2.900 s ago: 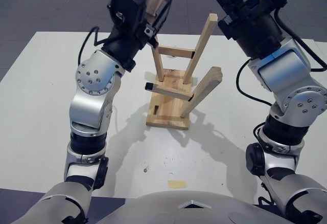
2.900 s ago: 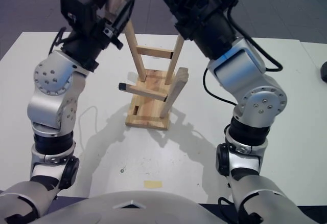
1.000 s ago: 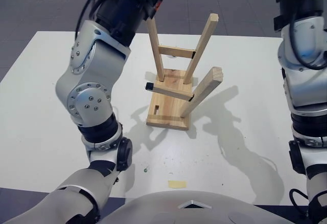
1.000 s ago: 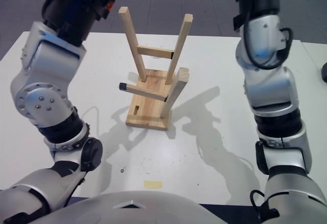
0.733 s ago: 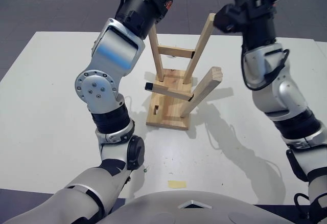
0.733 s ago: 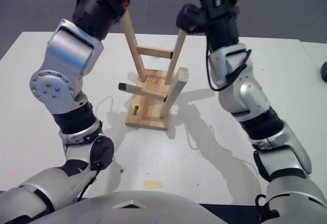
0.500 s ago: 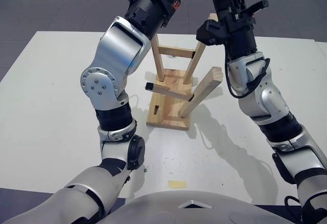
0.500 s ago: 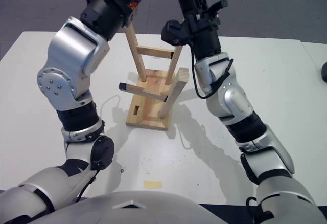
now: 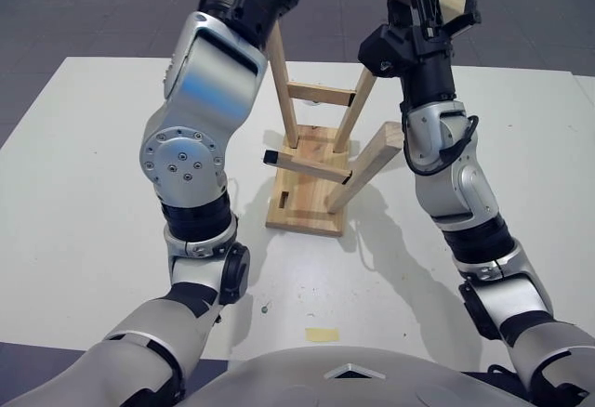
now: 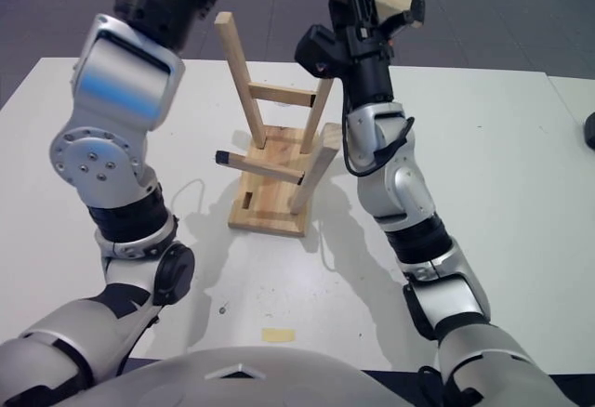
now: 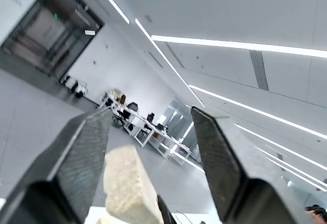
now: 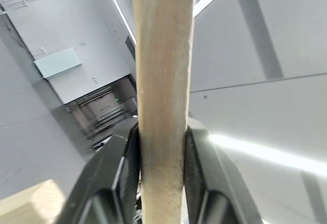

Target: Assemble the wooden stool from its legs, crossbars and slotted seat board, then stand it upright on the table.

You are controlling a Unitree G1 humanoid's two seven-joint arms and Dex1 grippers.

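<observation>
Pale wood leg [image 12: 163,55], square-sectioned, was clamped tilted in the right gripper [image 12: 162,137] at upper frame; left gripper [image 11: 153,114] gaped. Half-built stool [image 9: 321,161] sat inverted at centre.

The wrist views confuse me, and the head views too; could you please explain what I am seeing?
This is a humanoid robot with two arms, each ending in a two-fingered hand. Two pictures come from its head, looking down on a white table; two from its wrists, facing a ceiling. On the table a part-built stool stands upside down: seat board flat, legs pointing up, crossbars between them. The right hand grips a wooden piece above it. The left hand is open around a wooden end.
</observation>
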